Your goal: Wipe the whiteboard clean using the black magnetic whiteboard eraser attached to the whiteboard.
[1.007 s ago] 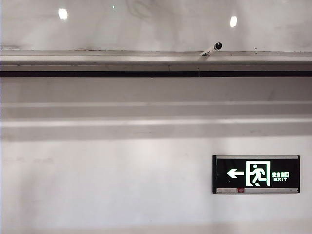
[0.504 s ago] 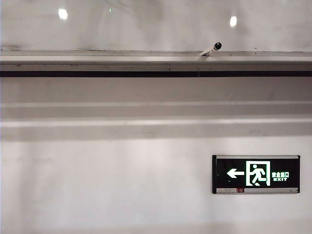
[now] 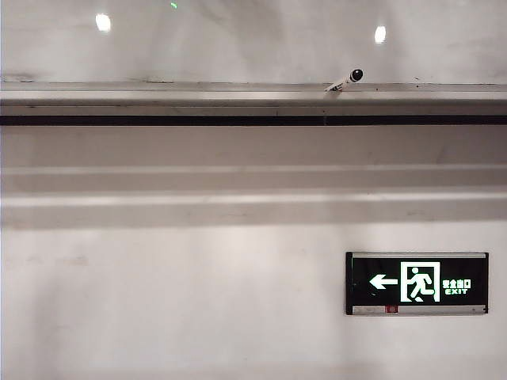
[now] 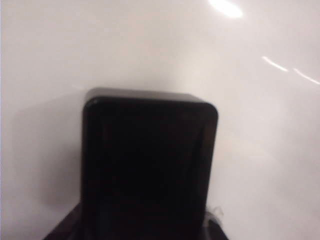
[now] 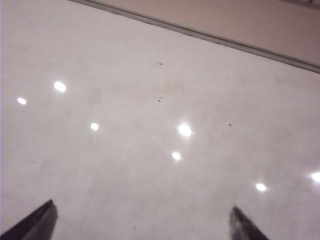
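In the left wrist view the black magnetic whiteboard eraser [image 4: 150,165] fills the middle, pressed close to the glossy whiteboard [image 4: 150,45]. My left gripper [image 4: 142,225] is shut on it; only dark bits of its fingers [image 4: 62,231] show beside the block. In the right wrist view my right gripper [image 5: 142,220] is open over the whiteboard [image 5: 160,100], its fingertips [image 5: 37,220] wide apart with nothing between them. The exterior view shows the whiteboard's [image 3: 238,39] lower strip and silver ledge [image 3: 238,95], with no gripper or eraser in sight.
A white marker with a black cap [image 3: 345,79] lies on the ledge. A black green-lit exit sign [image 3: 417,283] hangs on the matte wall [image 3: 158,301] below. The board's frame edge [image 5: 200,35] runs across the right wrist view. A few small dark specks [image 5: 159,63] dot the board.
In the exterior view a faint dark reflection and a small green dot near the board's top have shifted slightly left. The marker, ledge and sign stay put.
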Controlling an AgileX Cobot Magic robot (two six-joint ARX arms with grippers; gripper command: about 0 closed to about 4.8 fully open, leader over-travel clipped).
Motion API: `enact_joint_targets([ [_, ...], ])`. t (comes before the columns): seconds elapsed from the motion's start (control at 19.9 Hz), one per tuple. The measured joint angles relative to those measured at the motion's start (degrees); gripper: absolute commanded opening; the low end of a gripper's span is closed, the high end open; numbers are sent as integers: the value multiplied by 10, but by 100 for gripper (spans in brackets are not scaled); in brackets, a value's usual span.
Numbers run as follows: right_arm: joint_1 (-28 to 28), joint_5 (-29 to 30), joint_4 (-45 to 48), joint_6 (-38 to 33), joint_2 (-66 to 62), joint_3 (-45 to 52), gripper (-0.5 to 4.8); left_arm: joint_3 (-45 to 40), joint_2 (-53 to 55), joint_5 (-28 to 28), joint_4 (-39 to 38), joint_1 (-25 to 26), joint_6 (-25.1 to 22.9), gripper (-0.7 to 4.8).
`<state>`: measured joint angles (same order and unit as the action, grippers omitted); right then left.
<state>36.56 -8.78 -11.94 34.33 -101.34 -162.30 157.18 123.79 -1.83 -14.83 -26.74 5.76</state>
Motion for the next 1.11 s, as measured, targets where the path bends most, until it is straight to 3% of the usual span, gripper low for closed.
enact_joint_targets([
  [0.15, 0, 0, -1, 0, 0, 0, 479, -10, 22, 45, -68, -23, -41, 48],
  [0.3, 15, 0, -2, 0, 0, 0, 479, -10, 18, -16, -80, -30, -58, 48],
  [0.5, 16, 2, -2, 1, 0, 0, 479, -10, -17, -78, -83, 0, -48, 49],
  [0.55, 16, 2, -2, 2, 0, 0, 479, -10, -27, -90, -82, 10, -47, 90],
  [0.65, 16, 2, -2, 2, 0, 0, 479, -10, -51, -103, -85, 32, -47, 479],
  [0.81, 16, 2, -2, 2, 0, 0, 479, -10, -71, -115, -99, 42, -50, 479],
  [1.01, 16, -1, -2, 2, 0, 0, 471, -11, -99, -75, -207, 27, -48, 479],
  [1.06, 16, -1, -2, 2, 1, 0, 353, -12, -108, -64, -237, 24, -48, 406],
  [1.11, 16, -3, -2, 1, 3, 0, 172, -12, -131, -57, -272, 19, -48, 204],
])
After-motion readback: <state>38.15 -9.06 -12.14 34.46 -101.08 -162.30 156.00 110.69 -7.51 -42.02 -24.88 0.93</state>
